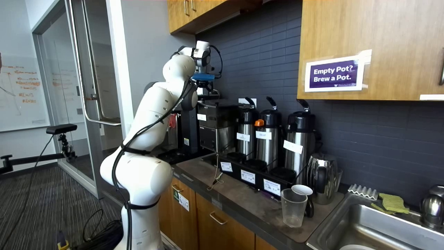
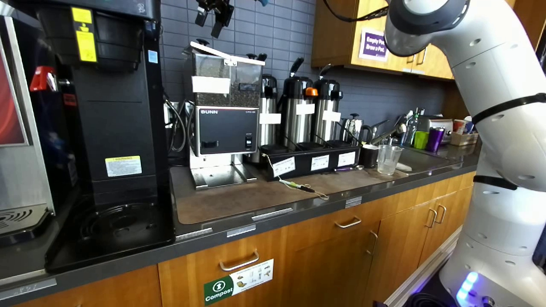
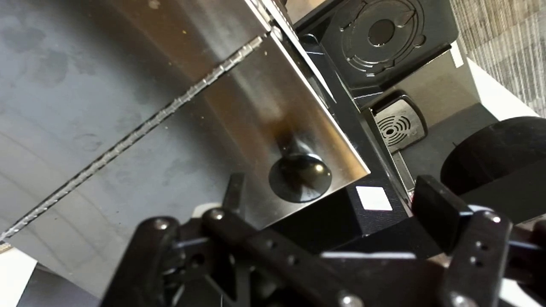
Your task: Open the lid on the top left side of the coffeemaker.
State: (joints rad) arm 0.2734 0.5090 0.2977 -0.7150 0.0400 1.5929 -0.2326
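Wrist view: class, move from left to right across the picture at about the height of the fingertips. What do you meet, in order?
Metal hinge strip, one of the fingers, round black knob, white square patch, the other of the fingers.

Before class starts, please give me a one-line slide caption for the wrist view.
The open claw hangs over a shiny metal lid, its round black knob not yet grasped.

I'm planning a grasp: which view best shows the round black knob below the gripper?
The wrist view: the round black knob is large, unobstructed. In an exterior view it's small, side-on; in an exterior view with a whiteboard, it's indiscernible.
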